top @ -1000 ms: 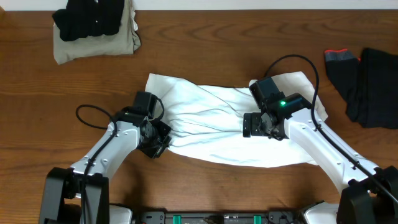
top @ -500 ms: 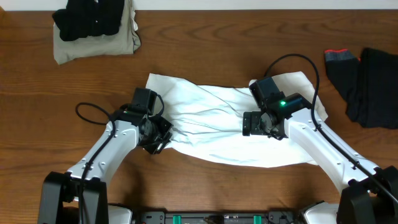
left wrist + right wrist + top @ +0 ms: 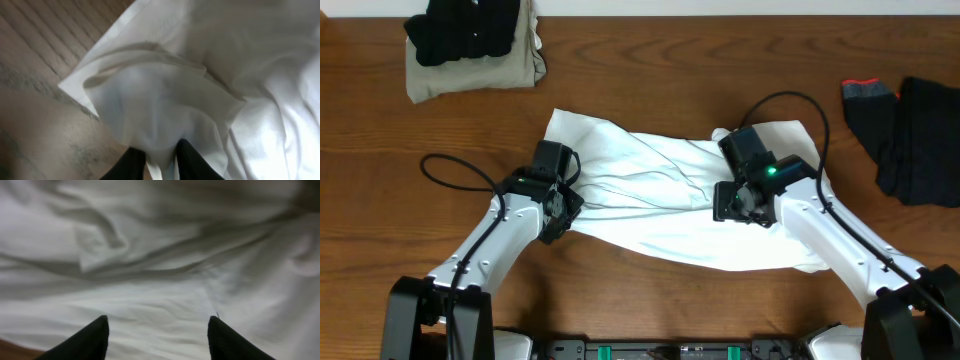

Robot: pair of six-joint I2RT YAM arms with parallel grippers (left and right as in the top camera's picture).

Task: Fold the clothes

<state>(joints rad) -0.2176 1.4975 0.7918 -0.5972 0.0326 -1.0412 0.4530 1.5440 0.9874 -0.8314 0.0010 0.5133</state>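
Note:
A large white shirt (image 3: 670, 225) lies crumpled across the middle of the table. It fills most of the left wrist view (image 3: 210, 75) and the right wrist view (image 3: 160, 265). My left gripper (image 3: 558, 212) is at the shirt's left edge. Its dark fingers (image 3: 192, 162) pinch a raised fold of the white cloth, but the left gripper (image 3: 161, 161) is starting to open. My right gripper (image 3: 737, 205) hovers low over the shirt's right-centre. In the right wrist view this gripper (image 3: 157, 327) stands open, its fingertips (image 3: 97, 335) wide apart with flat cloth below.
A folded khaki garment (image 3: 510, 75) with a black one (image 3: 465, 30) on top sits at the back left. Black garments (image 3: 920, 140), one with a red edge (image 3: 868, 88), lie at the right. A black cable (image 3: 445, 170) loops left of the left arm.
The left gripper has moved mostly left with the shirt's left edge, drawing the lower left of the shirt outward. The right gripper has shifted slightly over the cloth.

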